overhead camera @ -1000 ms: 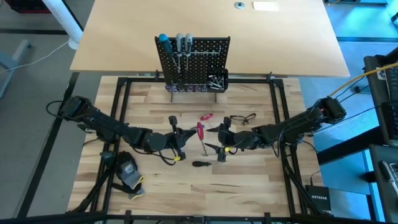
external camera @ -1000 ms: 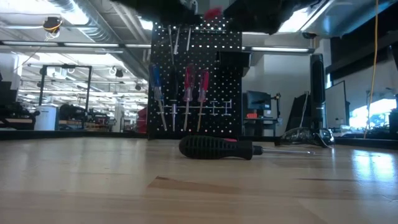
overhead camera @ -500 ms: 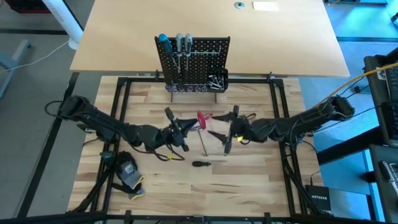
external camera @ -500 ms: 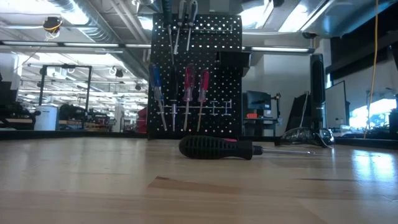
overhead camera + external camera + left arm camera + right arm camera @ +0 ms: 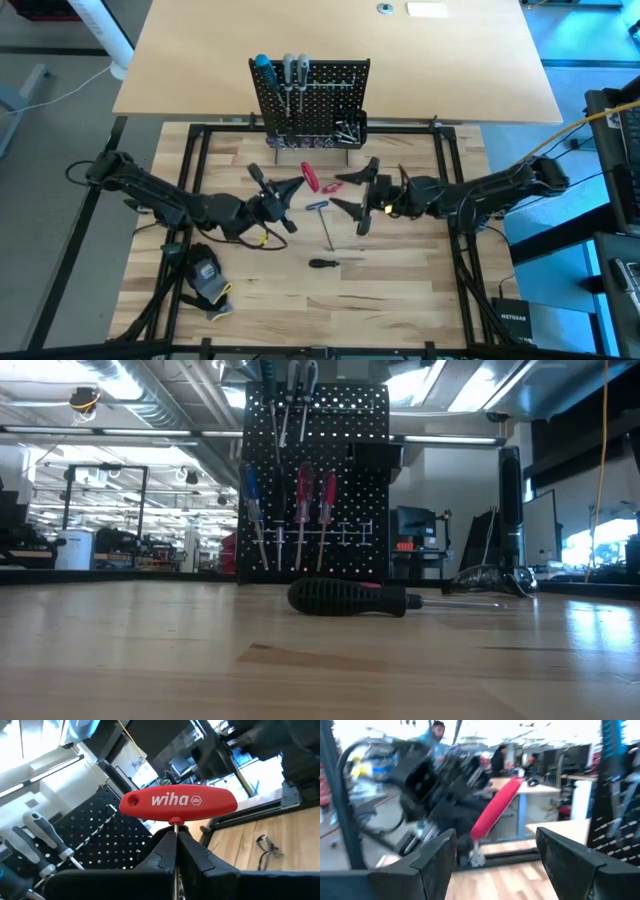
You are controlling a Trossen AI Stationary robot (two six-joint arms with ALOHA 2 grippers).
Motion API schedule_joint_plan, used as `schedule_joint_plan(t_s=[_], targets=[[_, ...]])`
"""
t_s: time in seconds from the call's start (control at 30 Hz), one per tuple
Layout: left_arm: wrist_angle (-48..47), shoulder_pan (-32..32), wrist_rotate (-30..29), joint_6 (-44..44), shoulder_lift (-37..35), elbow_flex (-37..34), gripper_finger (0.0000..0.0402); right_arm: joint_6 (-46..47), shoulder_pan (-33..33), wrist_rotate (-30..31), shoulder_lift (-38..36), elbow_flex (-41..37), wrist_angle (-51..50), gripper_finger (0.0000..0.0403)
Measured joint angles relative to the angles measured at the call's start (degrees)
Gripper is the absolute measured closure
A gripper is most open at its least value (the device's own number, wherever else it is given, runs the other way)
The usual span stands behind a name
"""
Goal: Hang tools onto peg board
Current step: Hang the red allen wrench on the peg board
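My left gripper is shut on a T-shaped key with a red handle, held in the air in front of the peg board. Blue and grey screwdrivers hang on the board, and the low view shows red ones there too. My right gripper stands open to the right of the key and faces its handle, which it does not touch. A black screwdriver and a slim metal tool lie flat on the table. My left gripper pinches the key's thin metal shaft between its two fingers, just below the red handle. The fingers lie about level and point toward the peg board, and the shaft runs back along them. The handle sits crosswise ahead of the fingertips, lifted clear of the table.
A black-and-yellow glove lies at the near left. A thin wire frame rests on the table to the right, behind my right gripper. A black metal frame borders the wooden worktop, and a tan tabletop lies beyond the peg board.
Both grippers have risen, moved toward the table's far edge and tipped up from pointing slightly down to about level. The left one has carried the red-handled key up toward the peg board and stayed shut on it. The right one has stayed open. The tools on the table have not moved.
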Motion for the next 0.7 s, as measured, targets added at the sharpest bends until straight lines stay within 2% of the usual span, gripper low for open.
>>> schedule_joint_plan(t_s=[0.17,0.33,0.6,0.7], targets=[[-0.2,0.0,0.3,-3.4,0.0,0.0,0.0401,2.5,0.0,-3.4,3.5,0.0,1.2,0.0127],[-2.6,0.2,5.7,-7.9,0.2,0.0,0.0401,1.0,0.0,-0.7,7.5,0.1,4.5,0.0127],[-2.4,0.9,5.8,-9.4,1.8,0.0,0.0401,2.4,0.0,-0.5,9.4,3.3,5.2,0.0127],[-2.4,1.7,5.8,-10.2,2.3,0.0,0.0401,3.5,0.0,-2.2,10.4,3.5,4.9,0.0127]])
